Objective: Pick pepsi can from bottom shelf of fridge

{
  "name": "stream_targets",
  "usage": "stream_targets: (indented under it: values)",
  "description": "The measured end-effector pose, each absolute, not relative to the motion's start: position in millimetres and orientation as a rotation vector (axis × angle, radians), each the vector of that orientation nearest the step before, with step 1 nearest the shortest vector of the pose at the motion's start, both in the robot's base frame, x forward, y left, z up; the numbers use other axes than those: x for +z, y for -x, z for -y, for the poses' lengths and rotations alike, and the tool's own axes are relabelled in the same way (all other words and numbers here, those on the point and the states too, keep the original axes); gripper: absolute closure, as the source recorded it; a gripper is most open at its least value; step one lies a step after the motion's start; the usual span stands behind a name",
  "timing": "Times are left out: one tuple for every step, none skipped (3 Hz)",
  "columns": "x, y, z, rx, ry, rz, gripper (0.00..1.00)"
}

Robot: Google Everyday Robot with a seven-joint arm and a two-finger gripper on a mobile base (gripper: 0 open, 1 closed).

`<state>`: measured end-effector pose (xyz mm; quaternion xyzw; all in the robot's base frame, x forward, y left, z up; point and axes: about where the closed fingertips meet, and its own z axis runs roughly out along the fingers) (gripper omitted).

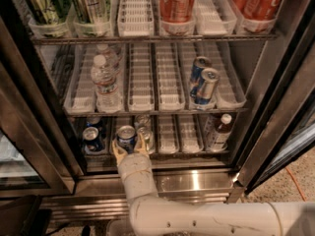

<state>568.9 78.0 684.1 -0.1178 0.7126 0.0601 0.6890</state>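
The fridge [197, 182] stands open in the camera view. On its bottom shelf [168, 134], my gripper [129, 145] reaches in from below. Its two tan fingers [117, 153] sit on either side of the pepsi can [126, 133], a dark blue can with a silver top, and are closed on it near the shelf's front edge. A second dark blue can [92, 138] stands one lane to the left. A pale silver can [145, 133] stands just right of the held can, close to my right finger.
A dark bottle with a white cap [219, 132] stands at the right of the bottom shelf. The middle rack holds water bottles [105, 82] and two slim blue-and-silver cans [204, 85]. Green and red cans [177, 1] stand in the top rack. The door frame [275, 107] stands at the right.
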Motion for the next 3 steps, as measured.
stream_targets:
  values:
    - [690,-555,-56,0.133,0.313,-1.610,1.00]
    - [703,-545,-32,0.143,0.385,-1.616,1.00]
    - [725,-537,-12,0.160,0.439,-1.587,1.00]
